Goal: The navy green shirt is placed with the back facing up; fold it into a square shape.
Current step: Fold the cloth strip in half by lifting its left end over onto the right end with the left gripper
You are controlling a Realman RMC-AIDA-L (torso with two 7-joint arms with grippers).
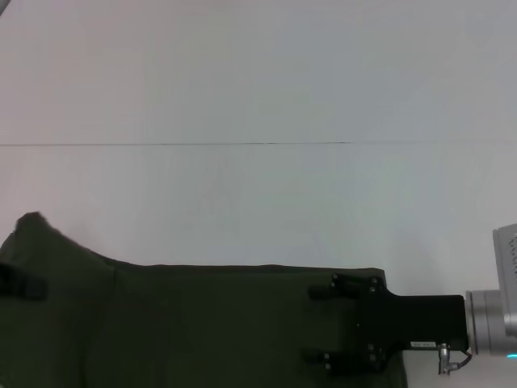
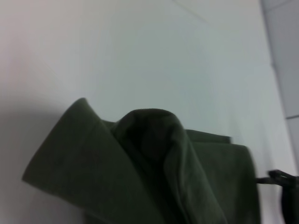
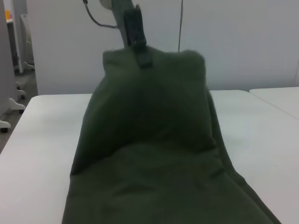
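right pincer: comes in from the right edge of the worktop near its near edge, black body over the right end of the shirt, two fingers spread wide apart and pointing left, lying over the cloth; whether they press on it cannot be told.
left pincer: at the left end of the shirt near the left edge of the worktop; in the right wrist view its dark fingers are pinched on the raised edge of the cloth and hold it up off the worktop; in the head view only a small black part shows against the cloth.
navy green shirt: dark olive cloth lying along the near edge of the worktop, stretched from the left edge to the right pincer; its far edge runs straight, its left end rises in a hump; in the left wrist view a sleeve and a fold hang close by.
worktop: white, bare towards the far edge, with a thin seam line across it.
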